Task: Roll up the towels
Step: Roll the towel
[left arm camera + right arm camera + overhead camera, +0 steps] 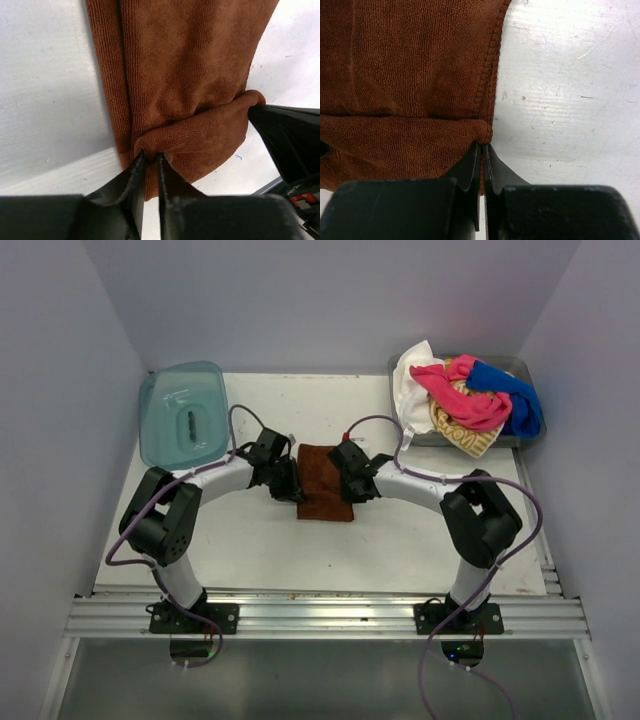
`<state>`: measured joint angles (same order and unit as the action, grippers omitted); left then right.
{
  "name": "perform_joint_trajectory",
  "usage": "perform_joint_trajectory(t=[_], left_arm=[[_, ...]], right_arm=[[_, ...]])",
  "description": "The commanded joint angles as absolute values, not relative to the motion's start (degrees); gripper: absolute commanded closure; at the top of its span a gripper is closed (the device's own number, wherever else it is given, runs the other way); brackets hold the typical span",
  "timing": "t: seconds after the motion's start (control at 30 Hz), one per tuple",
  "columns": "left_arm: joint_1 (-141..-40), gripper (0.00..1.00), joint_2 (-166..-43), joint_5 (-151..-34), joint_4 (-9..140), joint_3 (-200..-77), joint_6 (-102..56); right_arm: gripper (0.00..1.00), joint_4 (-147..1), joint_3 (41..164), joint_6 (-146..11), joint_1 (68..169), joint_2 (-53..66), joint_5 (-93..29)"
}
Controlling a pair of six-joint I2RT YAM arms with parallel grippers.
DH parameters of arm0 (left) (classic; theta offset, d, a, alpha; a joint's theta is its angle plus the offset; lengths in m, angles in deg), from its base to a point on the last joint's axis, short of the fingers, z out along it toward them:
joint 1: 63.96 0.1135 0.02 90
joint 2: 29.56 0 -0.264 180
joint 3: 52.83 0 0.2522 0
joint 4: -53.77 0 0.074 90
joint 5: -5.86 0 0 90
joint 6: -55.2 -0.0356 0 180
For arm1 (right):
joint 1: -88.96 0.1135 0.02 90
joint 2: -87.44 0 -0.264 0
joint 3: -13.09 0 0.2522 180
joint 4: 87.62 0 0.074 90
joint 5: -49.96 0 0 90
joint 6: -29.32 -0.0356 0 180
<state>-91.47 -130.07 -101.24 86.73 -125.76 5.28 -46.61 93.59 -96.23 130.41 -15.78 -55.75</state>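
Observation:
A rust-brown towel (325,483) lies flat in the middle of the table, its near end turned over into a short fold (200,140). My left gripper (290,485) pinches the left end of that fold; in the left wrist view its jaws (151,156) stand a sliver apart with bunched cloth between the tips. My right gripper (350,485) is shut on the fold's right end, at the towel's hemmed edge (484,145). The rest of the towel (405,75) stretches flat away from both grippers. More towels, pink (460,395), blue (510,390), white (410,380) and striped (465,440), are heaped at the back right.
The heap sits in a grey bin (520,368) at the back right corner. A translucent teal tray (183,412) lies at the back left. White walls close in on both sides, and an aluminium rail (320,615) runs along the near edge.

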Motion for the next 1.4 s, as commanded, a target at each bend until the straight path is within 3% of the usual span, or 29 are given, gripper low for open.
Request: perform_joint_trajectory(t=[0.0, 0.03, 0.2, 0.27, 0.37, 0.43, 0.47, 0.57, 1.07, 1.37], left_arm=[[-91.2, 0.8, -128.0, -99.8, 88.5, -128.6, 1.8], [-91.1, 0.72, -127.3, -99.1, 89.8, -129.0, 1.2], [-91.2, 0.59, -122.0, -96.6, 93.6, -129.6, 0.4], [-91.4, 0.57, -120.6, -95.8, 94.9, -129.6, 0.4], [-92.3, 0.61, -118.7, -95.7, 94.9, -129.0, 1.4], [-93.1, 0.67, -118.1, -97.9, 92.6, -127.9, 2.1], [-93.8, 0.76, -118.3, -98.5, 91.2, -127.4, 2.8], [-94.5, 0.88, -120.4, -101.0, 89.4, -127.3, 4.0], [-95.2, 0.96, -134.3, -98.7, 84.8, -131.5, 2.9], [-95.6, 0.98, -133.1, -99.2, 81.6, -121.9, 3.4]], right_arm=[[0.98, -47.1, 93.7, -94.7, 129.7, -13.6, -56.7], [0.93, -46.9, 93.3, -94.4, 129.7, -12.0, -56.6], [0.66, -45.9, 92.5, -93.8, 129.7, -6.3, -56.7], [0.63, -45.7, 92.2, -93.7, 129.7, -4.4, -55.6], [0.65, -45.9, 92.1, -93.8, 129.9, -3.7, -54.6], [0.77, -46.5, 92.2, -93.8, 129.8, -4.3, -53.2], [0.86, -46.4, 92.8, -93.8, 129.9, -5.3, -52.6], [0.91, -47.3, 93.1, -94.0, 129.8, -6.3, -49.5], [0.93, -48.8, 99.7, -93.0, 129.3, -21.4, -48.1], [0.93, -48.1, 101.1, -91.3, 129.3, -22.8, -48.5]])
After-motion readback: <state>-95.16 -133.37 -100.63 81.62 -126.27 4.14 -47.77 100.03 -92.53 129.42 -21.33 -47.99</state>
